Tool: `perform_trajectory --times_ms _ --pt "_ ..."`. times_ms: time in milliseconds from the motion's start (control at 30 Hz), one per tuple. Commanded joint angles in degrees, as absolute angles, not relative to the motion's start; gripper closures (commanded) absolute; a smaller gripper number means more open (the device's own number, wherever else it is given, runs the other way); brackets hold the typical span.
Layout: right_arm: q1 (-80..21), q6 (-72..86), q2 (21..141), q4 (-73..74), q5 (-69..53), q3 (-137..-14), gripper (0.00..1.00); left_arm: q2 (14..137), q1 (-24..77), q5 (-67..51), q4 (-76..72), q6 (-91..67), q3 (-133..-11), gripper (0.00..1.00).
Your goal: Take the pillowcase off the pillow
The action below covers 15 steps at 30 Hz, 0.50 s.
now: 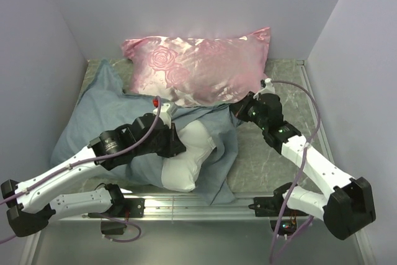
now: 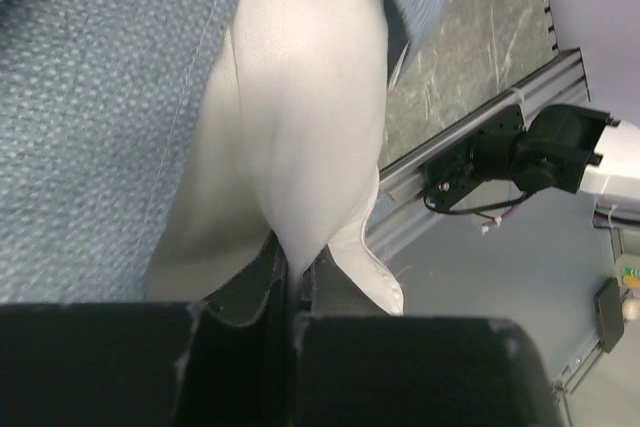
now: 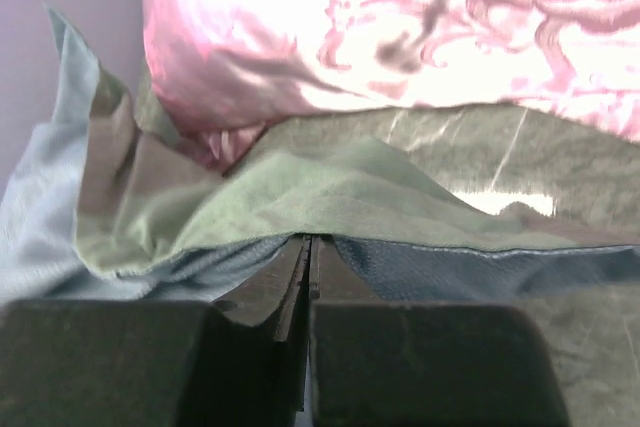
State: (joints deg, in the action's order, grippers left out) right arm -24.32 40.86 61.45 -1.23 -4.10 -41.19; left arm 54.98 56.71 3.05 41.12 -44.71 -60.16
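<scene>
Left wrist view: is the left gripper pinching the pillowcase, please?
No, the left gripper is shut on the off-white pillow, not the pillowcase.

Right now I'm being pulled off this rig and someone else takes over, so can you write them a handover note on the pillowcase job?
Left hand: shut on a fold of the pillow, near the table's front edge.
Right hand: shut on the pillowcase edge, just in front of the pink pillow.
Done: the pillow's near end is out of the case opening.
Left: the rest looks covered by the case; probably pull the two apart until the pillow comes free.
</scene>
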Motion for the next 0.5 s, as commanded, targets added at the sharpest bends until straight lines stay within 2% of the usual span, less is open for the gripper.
perform_trajectory --times_ms 0,200,467 --pt "-22.6 41.0 64.1 -1.8 -2.6 -45.9 1.00 52.5 58.1 0.9 37.0 -46.7 -60.3 0.99" --pt "-14.9 41.7 71.3 -1.2 -3.7 -50.1 1.00 48.3 60.8 1.6 39.5 -48.6 -61.3 1.00" --pt "-13.4 42.0 80.1 -1.3 -5.2 -57.7 1.00 43.2 61.5 -2.5 37.9 -49.0 -63.6 0.99"
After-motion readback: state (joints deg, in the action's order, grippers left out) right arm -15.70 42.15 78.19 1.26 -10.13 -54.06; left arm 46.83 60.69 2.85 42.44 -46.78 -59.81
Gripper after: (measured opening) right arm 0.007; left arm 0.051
